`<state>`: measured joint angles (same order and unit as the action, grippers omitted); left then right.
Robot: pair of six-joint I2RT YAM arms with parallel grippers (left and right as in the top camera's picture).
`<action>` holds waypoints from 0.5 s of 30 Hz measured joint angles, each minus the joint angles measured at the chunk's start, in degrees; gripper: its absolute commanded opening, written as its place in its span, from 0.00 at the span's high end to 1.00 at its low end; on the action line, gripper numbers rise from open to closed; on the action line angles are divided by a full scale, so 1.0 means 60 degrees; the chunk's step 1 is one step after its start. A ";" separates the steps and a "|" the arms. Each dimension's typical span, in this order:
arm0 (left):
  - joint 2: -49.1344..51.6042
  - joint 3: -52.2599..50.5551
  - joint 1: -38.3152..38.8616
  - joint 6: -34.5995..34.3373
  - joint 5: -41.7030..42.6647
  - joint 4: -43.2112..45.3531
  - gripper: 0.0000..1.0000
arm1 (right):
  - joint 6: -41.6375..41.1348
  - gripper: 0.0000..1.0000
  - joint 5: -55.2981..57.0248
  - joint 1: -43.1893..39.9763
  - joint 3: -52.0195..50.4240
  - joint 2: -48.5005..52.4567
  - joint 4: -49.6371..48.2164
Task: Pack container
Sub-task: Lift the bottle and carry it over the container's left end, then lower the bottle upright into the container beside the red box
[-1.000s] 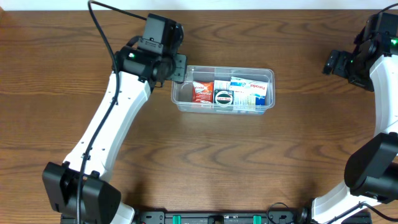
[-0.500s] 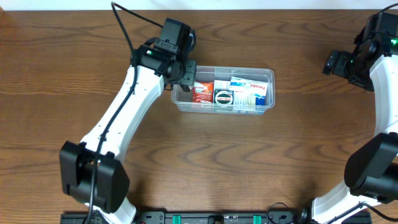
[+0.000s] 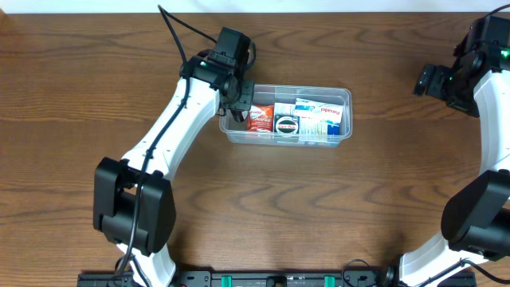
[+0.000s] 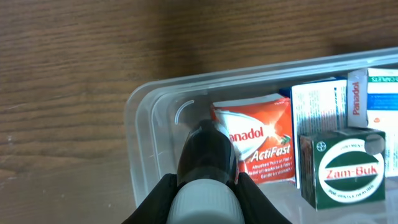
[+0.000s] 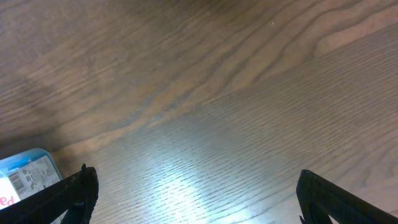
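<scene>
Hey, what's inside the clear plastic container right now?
A red Panadol ActiFast packet, a green Zam-Buk box and blue-white Panadol boxes. The dark bottle in the left tool hides the container floor beneath it.

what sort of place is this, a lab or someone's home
Likely a robot lab bench: two arms mounted at a wood-grain table, the left gripper holding a dark tube in a clear container of medicine boxes.

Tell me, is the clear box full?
Partly full. The container holds a red Panadol box, a Zam-Buk box and blue-white boxes; the left gripper holds a dark item over its bare left end.
</scene>
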<state>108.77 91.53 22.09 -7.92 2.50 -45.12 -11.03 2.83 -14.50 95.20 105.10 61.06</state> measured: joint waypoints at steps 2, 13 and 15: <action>0.0106 0.0000 0.0000 -0.0200 -0.0146 0.0073 0.76 | 0.0000 0.01 0.0000 0.0000 0.0000 0.0000 0.0000; 0.0273 0.0000 0.0000 -0.0914 -0.0721 0.0069 0.75 | 0.0000 0.01 0.0000 0.0000 0.0000 0.0000 0.0000; 0.0277 0.0000 0.0000 -0.0936 -0.0739 0.0095 0.75 | 0.0000 0.01 0.0000 0.0000 0.0000 0.0000 0.0000</action>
<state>110.43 91.53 22.09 -13.54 -1.93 -44.56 -11.03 2.83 -14.50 95.20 105.10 61.06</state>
